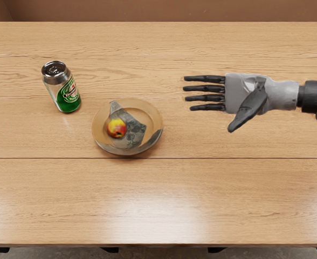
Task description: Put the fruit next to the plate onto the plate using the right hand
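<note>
Fruit: a red-and-yellow apple point(116, 128) lies inside the plate, a little left of its middle.
Plate: a shiny metal plate point(154, 115) sits near the middle of the worktop point(201, 194); no other fruit shows beside it.
Hand: my right hand point(239, 97) is out to the right of the plate, well apart from it and from the apple.
Grip: my fingers point(204, 88) are stretched out straight toward the plate, with the thumb angled down, and they hold nothing.
Other side: my left hand is not in view.
Bystander: a green beer can point(62, 86) stands left of the plate, apart from it, and has no part in this job.
Done: I judge the placing finished, since the apple rests on the plate and I have let go.
Left: little that I can see, at most taking my arm off to rest.
</note>
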Motion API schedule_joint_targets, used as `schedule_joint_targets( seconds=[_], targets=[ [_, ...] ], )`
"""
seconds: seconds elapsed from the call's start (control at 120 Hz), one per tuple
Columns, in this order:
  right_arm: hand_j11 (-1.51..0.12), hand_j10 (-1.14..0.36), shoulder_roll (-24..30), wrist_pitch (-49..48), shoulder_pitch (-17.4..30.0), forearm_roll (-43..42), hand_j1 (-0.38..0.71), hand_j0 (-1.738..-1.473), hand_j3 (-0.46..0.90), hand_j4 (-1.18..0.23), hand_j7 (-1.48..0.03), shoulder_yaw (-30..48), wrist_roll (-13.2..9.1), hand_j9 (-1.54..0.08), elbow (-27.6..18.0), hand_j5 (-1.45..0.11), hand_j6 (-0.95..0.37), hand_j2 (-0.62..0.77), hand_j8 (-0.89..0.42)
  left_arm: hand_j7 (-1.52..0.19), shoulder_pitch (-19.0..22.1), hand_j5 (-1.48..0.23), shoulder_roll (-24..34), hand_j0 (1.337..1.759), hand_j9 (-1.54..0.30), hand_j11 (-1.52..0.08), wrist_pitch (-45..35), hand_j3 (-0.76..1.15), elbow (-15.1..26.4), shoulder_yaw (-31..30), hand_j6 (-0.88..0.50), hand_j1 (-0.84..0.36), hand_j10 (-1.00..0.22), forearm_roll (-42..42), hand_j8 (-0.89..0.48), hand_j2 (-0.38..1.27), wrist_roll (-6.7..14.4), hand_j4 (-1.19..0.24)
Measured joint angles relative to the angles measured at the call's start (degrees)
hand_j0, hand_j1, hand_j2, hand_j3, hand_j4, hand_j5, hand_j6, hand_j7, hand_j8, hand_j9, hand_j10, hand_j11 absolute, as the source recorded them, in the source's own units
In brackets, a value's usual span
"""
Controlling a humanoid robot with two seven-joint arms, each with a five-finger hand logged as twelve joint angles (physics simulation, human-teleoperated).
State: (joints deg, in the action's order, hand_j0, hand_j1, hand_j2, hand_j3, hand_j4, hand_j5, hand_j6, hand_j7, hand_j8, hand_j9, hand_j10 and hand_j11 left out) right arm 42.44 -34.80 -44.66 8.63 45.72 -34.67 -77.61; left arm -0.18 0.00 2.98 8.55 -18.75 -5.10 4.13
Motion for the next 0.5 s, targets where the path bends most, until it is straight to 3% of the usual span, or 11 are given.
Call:
schedule_joint_targets(
  seconds=[0.25, 0.5],
  targets=[
    [-0.05, -0.04, 8.02, -0.21, 3.85, 9.66, -0.30, -1.658, 0.00, -0.04, -0.05, 0.02, -0.17, -0.05, 1.76, -0.05, -0.04, -0.01, -0.04, -0.32, 0.00, -0.32, 0.00, 1.658, -0.32, -0.32, 0.00, 0.00, -0.01, 0.03, -0.24, 0.06, -0.24, 0.00, -0.24, 0.05, 0.00, -0.24],
    [-0.05, -0.04, 9.90, -0.23, 4.31, 12.20, -0.30, -1.658, 0.00, -0.03, -0.05, 0.00, 0.00, -0.05, 1.18, -0.05, -0.03, -0.01, -0.03, -0.32, 0.00, -0.32, 0.00, 1.658, -0.32, -0.32, 0.00, 0.00, 0.01, 0.01, -0.24, 0.06, -0.24, 0.00, -0.24, 0.05, 0.00, -0.24]
  ],
)
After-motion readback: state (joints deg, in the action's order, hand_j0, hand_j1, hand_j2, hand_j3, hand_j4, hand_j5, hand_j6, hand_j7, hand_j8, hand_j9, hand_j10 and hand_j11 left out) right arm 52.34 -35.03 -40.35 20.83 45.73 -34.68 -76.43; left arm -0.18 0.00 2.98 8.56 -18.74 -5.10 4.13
